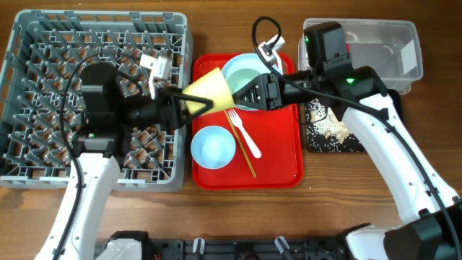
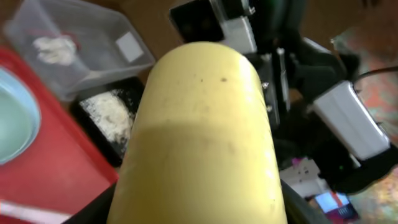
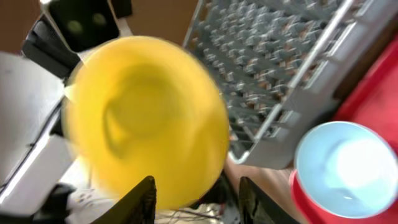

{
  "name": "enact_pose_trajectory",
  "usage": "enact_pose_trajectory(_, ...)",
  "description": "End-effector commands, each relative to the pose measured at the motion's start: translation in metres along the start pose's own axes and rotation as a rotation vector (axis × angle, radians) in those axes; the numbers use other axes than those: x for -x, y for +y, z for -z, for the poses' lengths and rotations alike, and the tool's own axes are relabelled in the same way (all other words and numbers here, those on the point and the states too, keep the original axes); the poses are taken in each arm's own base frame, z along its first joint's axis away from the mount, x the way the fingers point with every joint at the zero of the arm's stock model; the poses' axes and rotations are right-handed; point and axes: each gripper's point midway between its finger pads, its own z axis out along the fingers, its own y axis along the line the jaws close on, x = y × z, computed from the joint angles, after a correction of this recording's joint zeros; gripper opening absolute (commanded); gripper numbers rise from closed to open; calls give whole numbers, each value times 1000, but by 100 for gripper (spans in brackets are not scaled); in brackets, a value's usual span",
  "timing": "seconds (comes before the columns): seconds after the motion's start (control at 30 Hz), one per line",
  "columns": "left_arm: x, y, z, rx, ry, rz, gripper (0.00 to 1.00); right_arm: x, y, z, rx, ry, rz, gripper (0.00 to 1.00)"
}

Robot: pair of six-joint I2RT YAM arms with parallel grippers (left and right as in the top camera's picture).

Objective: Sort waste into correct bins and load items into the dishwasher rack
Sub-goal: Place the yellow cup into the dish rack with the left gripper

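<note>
Yellow cup (image 1: 213, 88) clamped in left end effector (image 1: 198, 105); right end effector (image 1: 237, 97) spread

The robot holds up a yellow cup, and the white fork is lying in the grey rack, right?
Not quite. The yellow cup is held up, but the white fork lies on the red tray, not in the grey rack. The overhead view shows it.

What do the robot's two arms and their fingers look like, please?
The left arm and right arm both have white tubular links, black joint housings with small green lights, and looping black cables. The right arm's fingers are black and flat.
</note>
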Motion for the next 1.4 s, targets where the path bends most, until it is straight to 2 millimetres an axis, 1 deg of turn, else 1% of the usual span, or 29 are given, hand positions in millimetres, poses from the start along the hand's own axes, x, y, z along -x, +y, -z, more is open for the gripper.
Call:
enact_pose_trajectory(0.0,3,55,20,274,-72,-45,37,14,-28,6,-139,-64,-27,44)
enact_pose_trajectory(0.1,-1,92,44,495,-114,48,29,14,-48,13,-245,-86,-63,45)
enact_pose_trajectory(0.13,-3,99,52,547,-126,70,23,12,-58,16,-300,-89,-75,44)
enact_pose_trajectory(0.17,-4,101,59,583,-139,86,14,9,-71,20,-375,-86,-82,43)
enact_pose_trajectory(0.2,-3,102,67,619,-155,100,11,5,-82,25,-442,-84,-102,43)
enact_pose_trajectory(0.27,-2,103,89,728,-193,127,4,-7,-110,41,-631,-78,-148,43)
enact_pose_trajectory(0.3,-2,104,109,833,-218,155,4,-12,-120,51,-711,-70,-151,42)
enact_pose_trajectory(0.33,-2,103,121,896,-230,171,4,-16,-127,60,-775,-71,-160,42)
enact_pose_trajectory(0.37,-4,103,137,986,-242,200,4,-19,-131,69,-833,-76,-163,42)
enact_pose_trajectory(0.4,-6,103,150,1056,-246,225,4,-20,-132,75,-863,-79,-163,42)
enact_pose_trajectory(0.43,-9,102,164,1131,-247,252,4,-23,-133,85,-905,-85,-161,41)
enact_pose_trajectory(0.47,-13,100,183,1231,-245,286,4,-26,-133,94,-930,-83,-148,42)
enact_pose_trajectory(0.5,-15,97,195,1293,-244,306,4,-28,-132,101,-945,-80,-142,42)
enact_pose_trajectory(0.57,-20,91,212,1378,-239,334,5,-34,-133,115,-972,-87,-171,42)
enact_pose_trajectory(0.63,-29,92,224,1457,-217,364,7,-41,-136,126,-986,-85,-213,42)
enact_pose_trajectory(0.73,-44,105,233,1526,-147,427,6,-44,-139,131,-993,-82,-236,42)
enact_pose_trajectory(0.8,-49,117,234,1541,-105,464,6,-44,-138,131,-988,-81,-237,42)
enact_pose_trajectory(0.9,-58,140,232,1546,-24,533,5,-44,-138,130,-985,-80,-239,42)
enact_pose_trajectory(0.97,-68,158,230,1546,43,591,5,-44,-138,130,-985,-80,-239,42)
enact_pose_trajectory(1.1,-84,183,227,1544,142,674,6,-44,-138,130,-985,-80,-239,42)
enact_pose_trajectory(1.13,-87,188,226,1542,158,688,8,-44,-138,130,-985,-80,-239,42)
enact_pose_trajectory(1.17,-90,191,226,1542,171,699,18,-44,-138,130,-985,-80,-238,42)
enact_pose_trajectory(1.2,-91,193,225,1541,179,705,34,-44,-138,130,-985,-80,-239,42)
enact_pose_trajectory(1.23,-92,195,225,1541,184,709,72,-44,-138,130,-985,-80,-239,42)
enact_pose_trajectory(1.27,-92,196,225,1541,185,710,100,-44,-138,130,-985,-80,-239,42)
enact_pose_trajectory(1.37,-90,197,225,1540,178,705,100,-47,-138,130,-986,-72,-251,43)
